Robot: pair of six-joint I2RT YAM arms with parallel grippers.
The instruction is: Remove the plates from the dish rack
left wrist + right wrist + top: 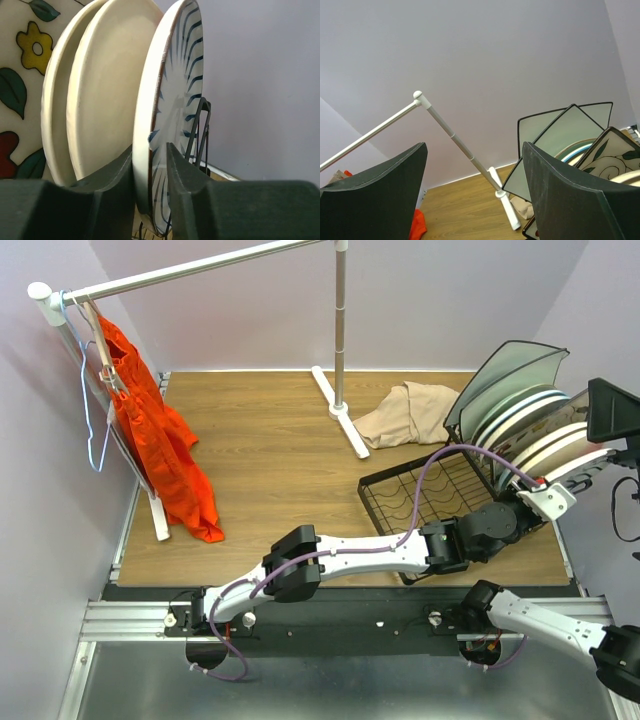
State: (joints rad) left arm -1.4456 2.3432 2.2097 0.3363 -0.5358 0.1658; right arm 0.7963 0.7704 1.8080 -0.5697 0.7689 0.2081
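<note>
The black wire dish rack (415, 490) stands at the table's right, with several plates upright in its slotted end: dark square ones (512, 375) at the back, then round ones (545, 425). My left gripper (563, 492) reaches the nearest plate. In the left wrist view it (150, 150) is shut on the lower rim of the white plate with dark blue stripes (175, 85), one finger behind it and one on its face. This plate stands in the rack wire (202, 125), with plain cream plates (105, 95) and a floral plate (22, 75) behind. My right gripper (474, 150) is open and empty, raised beside the rack (612, 410).
A white clothes rail (340, 330) stands to the left of the rack, with an orange garment (160, 440) and a wire hanger (90, 420) at its left end. A beige cloth (405, 412) lies between the rail's foot and the rack. Walls close in on three sides.
</note>
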